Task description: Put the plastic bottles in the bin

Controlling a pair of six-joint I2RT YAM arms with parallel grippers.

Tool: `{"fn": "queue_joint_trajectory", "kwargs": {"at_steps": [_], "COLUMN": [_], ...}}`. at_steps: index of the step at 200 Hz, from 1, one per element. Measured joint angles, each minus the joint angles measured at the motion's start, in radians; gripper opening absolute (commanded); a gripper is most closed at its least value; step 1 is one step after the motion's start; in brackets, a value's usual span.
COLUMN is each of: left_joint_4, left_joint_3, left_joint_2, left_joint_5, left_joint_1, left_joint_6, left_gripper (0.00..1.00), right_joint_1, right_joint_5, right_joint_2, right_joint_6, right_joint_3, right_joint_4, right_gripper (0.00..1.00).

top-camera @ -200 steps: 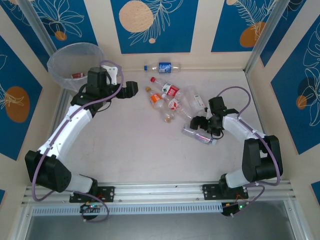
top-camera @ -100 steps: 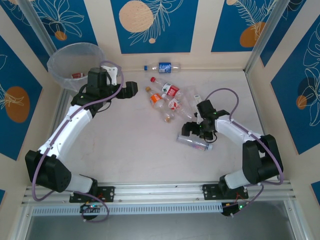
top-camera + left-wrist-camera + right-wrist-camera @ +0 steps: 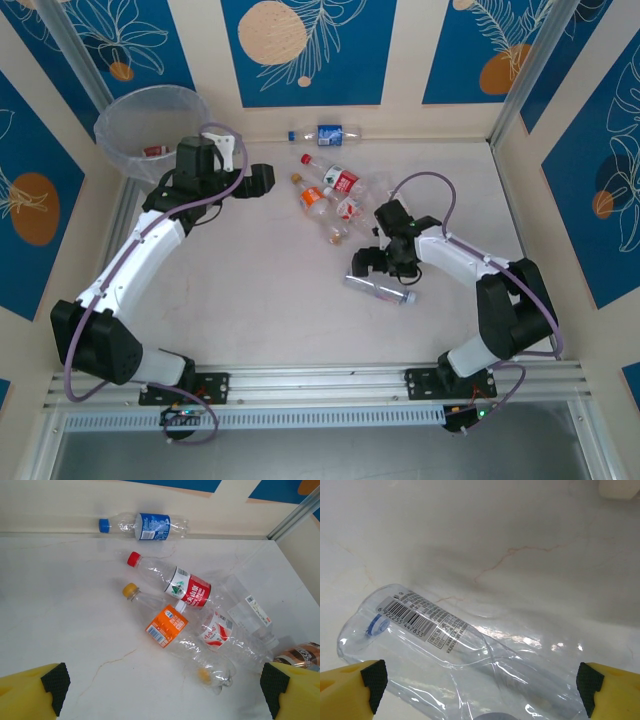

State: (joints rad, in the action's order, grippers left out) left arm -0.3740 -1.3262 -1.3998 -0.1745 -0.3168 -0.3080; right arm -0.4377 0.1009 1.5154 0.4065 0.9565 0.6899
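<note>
One bottle (image 3: 153, 150) seemed put in the bin (image 3: 112, 140); the other bottles (image 3: 192, 591) were left outside it. Left fingers (image 3: 35, 690) and right fingers (image 3: 355, 685) were spread wide, nothing gripped.

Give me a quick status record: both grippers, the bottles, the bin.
bin: far left corner, red-labelled item inside
bottle pile: several lying near centre
blue-label bottle: alone against far wall
clear bottle: lying flat, not gripped
left gripper: open, empty, between bin and bottle pile
right gripper: open, straddling clear bottle
</note>
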Motion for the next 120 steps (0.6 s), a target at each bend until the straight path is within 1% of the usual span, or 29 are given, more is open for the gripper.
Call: {"fn": "queue_joint_trajectory", "kwargs": {"at_steps": [32, 60, 75, 102, 120], "left_joint_4": [0.000, 0.000, 0.000, -0.004, -0.008], "left_joint_3": [0.000, 0.001, 0.009, 0.030, 0.038], "left_joint_2": [0.000, 0.000, 0.000, 0.000, 0.000], "left_joint_5": [0.009, 0.017, 0.021, 0.027, 0.034], "left_joint_1": [0.000, 0.000, 0.000, 0.000, 0.000], "left_joint_6": [0.003, 0.003, 0.003, 0.003, 0.011], "left_gripper": [0.99, 0.99, 0.99, 0.99, 0.99], "right_joint_1": [-0.024, -0.123, -0.162, -0.164, -0.162], "right_joint_5": [-0.004, 0.071, 0.087, 0.082, 0.053], "right_joint_2": [-0.003, -0.002, 0.004, 0.038, 0.054], "right_joint_6": [-0.071, -0.203, -0.272, -0.388, -0.465], "right_joint_3": [0.000, 0.001, 0.012, 0.061, 0.084], "right_joint_4": [-0.011, -0.020, -0.013, 0.021, 0.053], "right_gripper": [0.99, 0.99, 0.99, 0.99, 0.99]}}
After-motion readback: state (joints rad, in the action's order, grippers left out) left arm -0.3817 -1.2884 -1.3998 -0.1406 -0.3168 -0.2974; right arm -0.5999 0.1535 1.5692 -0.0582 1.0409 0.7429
